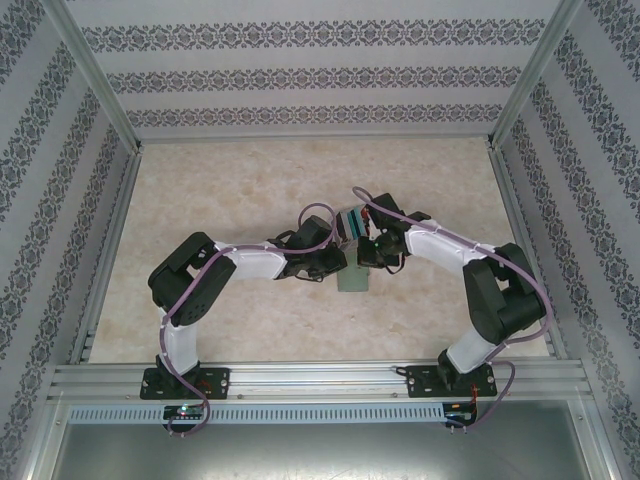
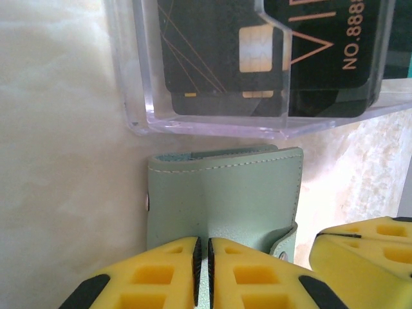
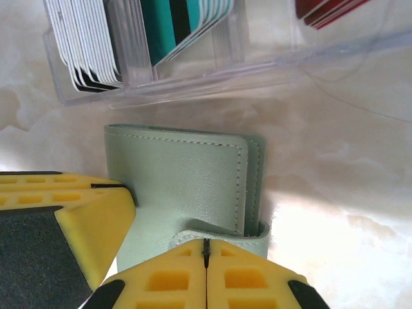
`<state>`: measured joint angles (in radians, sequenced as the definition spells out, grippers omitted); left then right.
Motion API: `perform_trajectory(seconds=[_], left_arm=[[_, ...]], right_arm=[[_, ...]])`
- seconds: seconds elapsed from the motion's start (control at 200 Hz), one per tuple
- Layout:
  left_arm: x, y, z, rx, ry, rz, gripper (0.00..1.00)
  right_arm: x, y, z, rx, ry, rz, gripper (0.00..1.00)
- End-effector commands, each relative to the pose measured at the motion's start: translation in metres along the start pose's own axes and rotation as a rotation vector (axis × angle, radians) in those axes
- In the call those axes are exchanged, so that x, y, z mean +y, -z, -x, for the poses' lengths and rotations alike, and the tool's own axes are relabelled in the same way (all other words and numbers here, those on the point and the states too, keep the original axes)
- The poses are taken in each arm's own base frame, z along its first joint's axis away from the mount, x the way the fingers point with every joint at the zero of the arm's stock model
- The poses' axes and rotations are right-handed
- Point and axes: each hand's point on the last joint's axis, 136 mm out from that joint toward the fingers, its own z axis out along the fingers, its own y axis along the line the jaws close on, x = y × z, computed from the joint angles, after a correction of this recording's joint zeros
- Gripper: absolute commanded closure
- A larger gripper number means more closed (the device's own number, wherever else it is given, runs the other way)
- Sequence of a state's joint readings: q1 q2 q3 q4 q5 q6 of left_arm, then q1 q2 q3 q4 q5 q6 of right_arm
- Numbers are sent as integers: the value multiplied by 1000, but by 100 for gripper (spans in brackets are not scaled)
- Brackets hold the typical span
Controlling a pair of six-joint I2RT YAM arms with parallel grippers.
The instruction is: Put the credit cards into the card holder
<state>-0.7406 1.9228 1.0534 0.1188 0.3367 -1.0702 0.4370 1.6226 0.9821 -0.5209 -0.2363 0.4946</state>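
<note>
The card holder (image 1: 352,279), a pale green folded wallet, lies on the table just in front of a clear tray. In the left wrist view my left gripper (image 2: 202,257) is shut over the middle of the card holder (image 2: 225,193), with green leather pinched between its yellow fingers. My right gripper (image 3: 206,254) is shut on the snap strap (image 3: 222,233) that curls from the card holder (image 3: 180,174). Credit cards stand in the tray: dark ones (image 2: 222,45), a teal one (image 3: 168,26) and red ones (image 3: 322,9). Both grippers (image 1: 335,262) (image 1: 373,260) meet over the wallet.
The clear plastic tray (image 3: 193,84) with upright slots sits right behind the wallet, almost touching it. Pale cards (image 3: 84,38) fill its left slots. Aluminium rails and patterned walls (image 1: 60,200) enclose the marbled tabletop (image 1: 230,190).
</note>
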Motion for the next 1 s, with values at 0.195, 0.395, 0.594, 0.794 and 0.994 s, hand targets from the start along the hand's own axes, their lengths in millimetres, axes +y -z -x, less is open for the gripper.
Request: perform_trajectory(seconds=[0.195,0.395,0.594,0.794,0.994], left_arm=[[16,-11,-21,63,-22,68,84],[17,-12,-22,67,-22,71,84],[15,-12,-22,69,-26,71,84],[15,-13,-23,73,-24,69,84],[15,-13,-23,70,-25,73,84]], right_arm=[[-7,-12,-12,36,-29,5,96],[-1,-15,-8,36,-13,22,96],[1,-17,-10,58,-5,40,96],[6,-17,-13,87,13,51,97],[3,-17,-15,100,25,32,96]])
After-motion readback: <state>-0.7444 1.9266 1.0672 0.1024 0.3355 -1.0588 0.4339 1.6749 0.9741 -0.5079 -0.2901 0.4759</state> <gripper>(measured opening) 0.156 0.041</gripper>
